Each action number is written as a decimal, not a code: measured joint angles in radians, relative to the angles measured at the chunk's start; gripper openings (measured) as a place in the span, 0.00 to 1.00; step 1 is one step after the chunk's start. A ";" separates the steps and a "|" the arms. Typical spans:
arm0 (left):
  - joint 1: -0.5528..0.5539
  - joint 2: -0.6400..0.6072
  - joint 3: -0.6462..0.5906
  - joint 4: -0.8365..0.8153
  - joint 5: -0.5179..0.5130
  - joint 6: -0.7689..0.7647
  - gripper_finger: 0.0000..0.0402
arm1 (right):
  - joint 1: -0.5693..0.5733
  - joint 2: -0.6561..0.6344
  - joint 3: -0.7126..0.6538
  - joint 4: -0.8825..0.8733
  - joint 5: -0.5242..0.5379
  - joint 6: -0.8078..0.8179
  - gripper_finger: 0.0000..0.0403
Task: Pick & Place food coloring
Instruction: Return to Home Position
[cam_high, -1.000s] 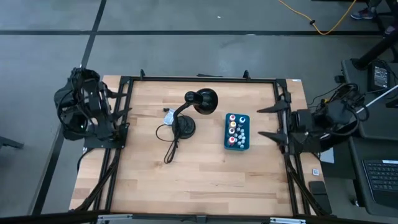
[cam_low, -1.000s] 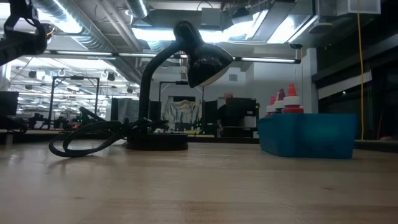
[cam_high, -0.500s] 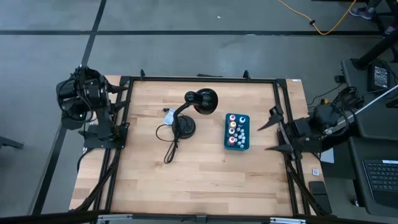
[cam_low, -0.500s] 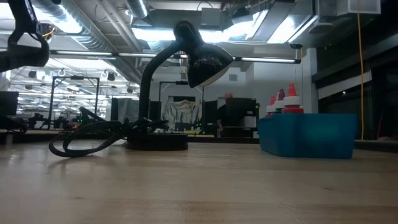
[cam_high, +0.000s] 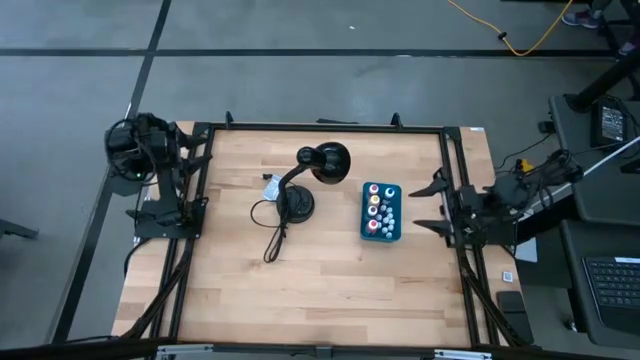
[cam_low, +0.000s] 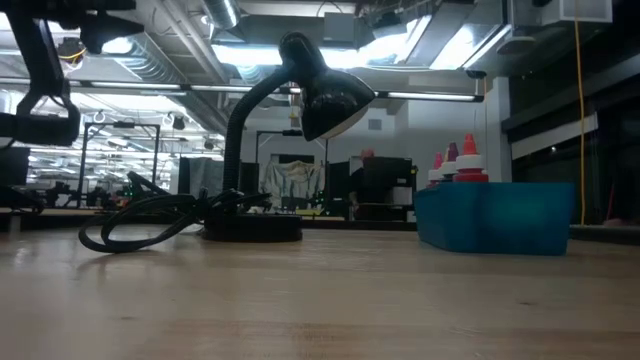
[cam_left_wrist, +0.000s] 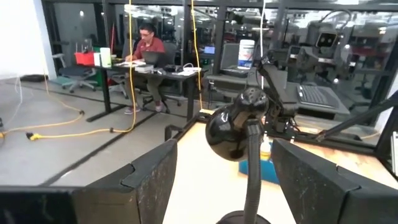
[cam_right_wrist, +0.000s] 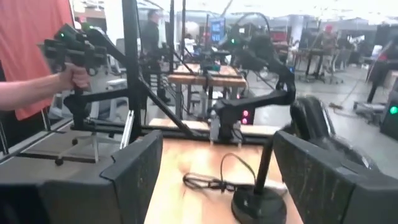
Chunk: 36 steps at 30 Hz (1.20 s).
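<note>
The food coloring bottles (cam_high: 381, 209) stand upright in a teal box (cam_high: 367, 228) on the right half of the table. Their red and purple caps (cam_low: 456, 160) rise above the box wall (cam_low: 495, 215) in the low view. My right gripper (cam_high: 430, 205) is open at the table's right edge, level, pointing toward the box, a short gap away. My left gripper (cam_high: 178, 158) is open at the table's far left corner, facing across the table; in its wrist view the fingers (cam_left_wrist: 152, 171) frame the lamp and the box (cam_left_wrist: 256, 170) beyond it.
A black desk lamp (cam_high: 318, 165) stands left of the box, its base (cam_high: 297, 204) and coiled cord (cam_high: 268, 225) on the table's middle. A black frame (cam_high: 320, 127) borders the table. A person's hand (cam_right_wrist: 69, 76) holds a device beyond the table; another person (cam_left_wrist: 148, 45) sits at a desk.
My right gripper has moved down, staying about as far from the teal box, its arm reaching out from the right edge. My left arm has swung down and toward the table's far left corner, turning its gripper toward the table. The box, bottles and lamp have stayed put.
</note>
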 joint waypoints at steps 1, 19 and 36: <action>0.001 -0.013 -0.009 0.000 0.001 -0.003 0.64 | -0.006 -0.002 -0.010 -0.001 0.000 0.008 0.76; 0.348 -0.046 -0.120 0.011 0.001 -0.065 0.63 | -0.114 -0.004 -0.057 -0.019 -0.001 0.110 0.76; 0.552 -0.046 -0.165 0.005 -0.002 -0.197 0.62 | -0.139 0.070 -0.057 -0.038 0.013 0.132 0.76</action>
